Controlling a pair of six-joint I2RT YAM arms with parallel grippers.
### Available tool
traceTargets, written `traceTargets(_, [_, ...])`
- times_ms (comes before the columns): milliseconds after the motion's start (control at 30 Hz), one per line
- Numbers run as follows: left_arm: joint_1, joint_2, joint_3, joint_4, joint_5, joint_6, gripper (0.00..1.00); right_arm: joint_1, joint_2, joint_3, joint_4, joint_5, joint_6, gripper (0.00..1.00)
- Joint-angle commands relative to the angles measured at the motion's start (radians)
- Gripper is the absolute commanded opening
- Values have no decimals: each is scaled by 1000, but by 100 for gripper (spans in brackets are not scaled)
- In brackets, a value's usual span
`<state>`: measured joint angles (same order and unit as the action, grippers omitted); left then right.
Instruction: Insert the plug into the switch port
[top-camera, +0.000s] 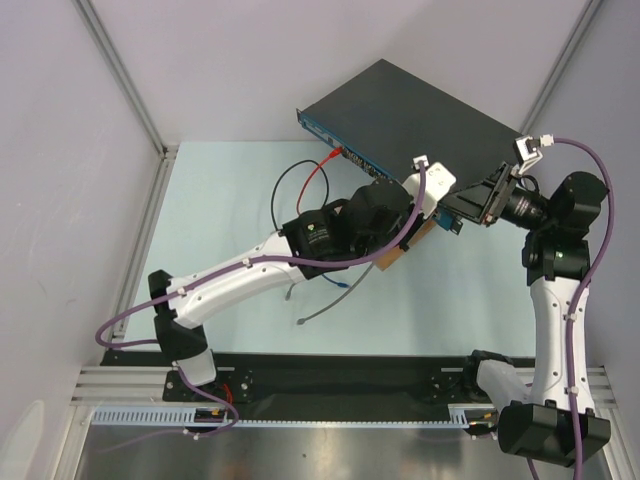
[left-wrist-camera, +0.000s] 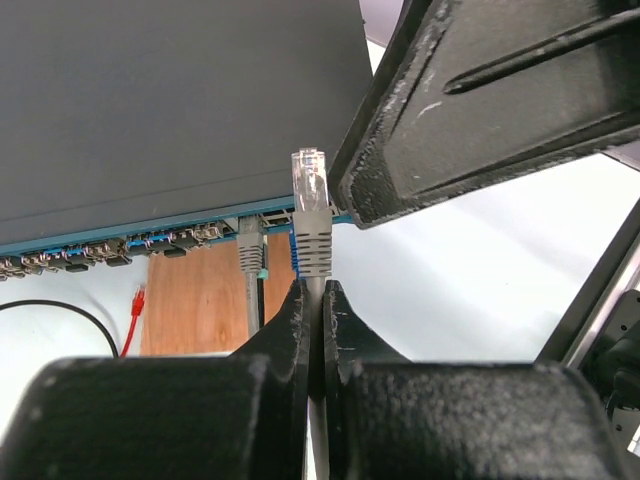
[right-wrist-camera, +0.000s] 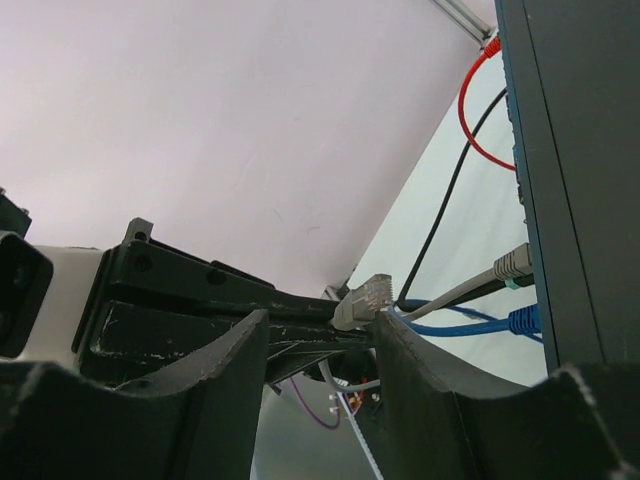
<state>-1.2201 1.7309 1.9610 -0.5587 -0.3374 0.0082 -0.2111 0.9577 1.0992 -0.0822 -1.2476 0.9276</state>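
The chief risk sits with the left gripper (left-wrist-camera: 312, 290). It is pinched tight on the grey cord right under the plug (left-wrist-camera: 309, 195) rather than on the plug's body. That cord looks soft, so the plug may tilt or buckle back when pushed. Its clear tip also seems to ride slightly above the socket row, so it could butt against the metal edge instead of entering. The plug stands just in front of the switch (left-wrist-camera: 180, 100), not yet in a port, just right of a grey connector (left-wrist-camera: 250, 240) that is already seated. The right gripper (right-wrist-camera: 322, 322), about half open and holding nothing, crowds the plug. One finger (left-wrist-camera: 480, 110) lies just beside the tip, touching or not I cannot tell, and could knock it aside. As for materials, from the left there is a thin glossy black cable (left-wrist-camera: 60, 308), a small red connector (left-wrist-camera: 137, 298) and a grained wooden board (left-wrist-camera: 200, 300) below the blue front strip (left-wrist-camera: 90, 243) of small square sockets. Above them is the flat, matte black metal lid. To the right are the ribbed grey boot under the clear hard-plastic plug and the scuffed black fingers.
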Motion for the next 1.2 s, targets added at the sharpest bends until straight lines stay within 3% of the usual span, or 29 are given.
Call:
traceTargets(0, [-15, -73, -11, 62, 6, 24, 0, 7, 6, -7, 56, 30, 33, 51])
traceTargets(333, [-15, -87, -27, 77, 1, 15, 0, 12, 10, 18, -54, 54, -70, 51])
traceTargets(700, [-15, -80, -27, 43, 69, 4, 0, 32, 15, 13, 56, 70, -3, 44])
traceTargets(733, [-15, -79, -25, 45, 67, 4, 0, 35, 16, 14, 59, 68, -3, 42])
traceTargets(833, [-15, -80, -25, 45, 63, 6, 0, 42, 16, 14, 56, 63, -16, 18])
traceTargets(867, [-16, -79, -24, 45, 57, 4, 0, 44, 16, 16, 44, 63, -22, 5])
traceTargets(900, [-15, -79, -22, 45, 58, 3, 0, 45, 16, 16, 39, 60, -29, 0])
traceTargets(1000, [-15, -77, -19, 43, 46, 4, 12, 47, 15, 19, 32, 60, -39, 0])
traceTargets(1067, [-15, -77, -16, 46, 41, 4, 25, 47, 15, 22, 21, 63, -44, 0])
traceTargets(1167, [-15, -83, -16, 49, 32, 4, 34, 45, 23, 28, -19, 63, -68, 0])
